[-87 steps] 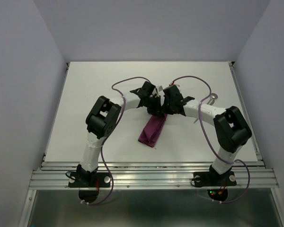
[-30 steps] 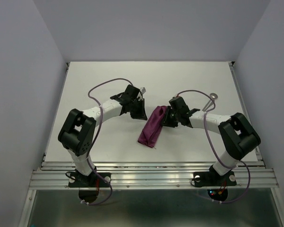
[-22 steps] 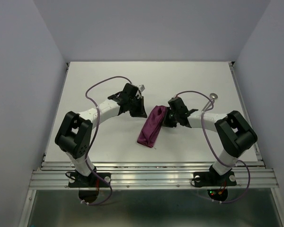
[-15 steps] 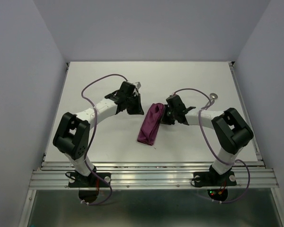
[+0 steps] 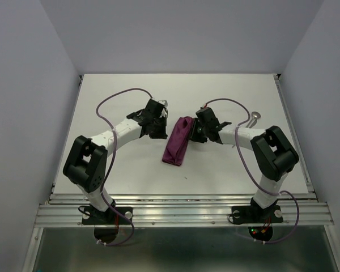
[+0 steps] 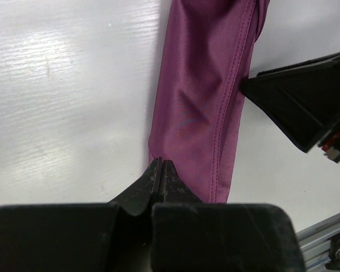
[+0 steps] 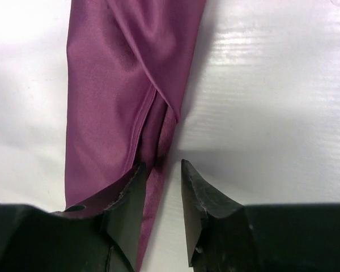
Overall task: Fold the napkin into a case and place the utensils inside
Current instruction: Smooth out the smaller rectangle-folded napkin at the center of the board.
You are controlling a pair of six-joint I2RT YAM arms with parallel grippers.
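White table (image 5: 102, 96) fills the middle of the top view, matte and slightly glossy under the lights, with faint streaks showing in the wrist views. Pale lavender-grey walls (image 5: 22, 85) close it in at the back and on both sides. Ribbed metal rail (image 5: 181, 212) runs along the lower edge and carries both arm bases. Purple cables (image 5: 116, 96) loop over each arm.

Case (image 5: 178, 143) lies flat at the centre of the table as a narrow plum strip, tilted a little, upper end to the right. Stitched hem and overlapping folds show in the wrist views.

Left gripper (image 6: 160, 165) has its fingers pressed together, tips in the air to the left of the case, with no cloth seen between them. Right gripper (image 7: 161, 170) stands narrowly parted at the case's upper end, a fold of cloth lying in the gap, not clamped.

Spoon (image 5: 254, 118) rests on the table at right of centre, apart from the case.
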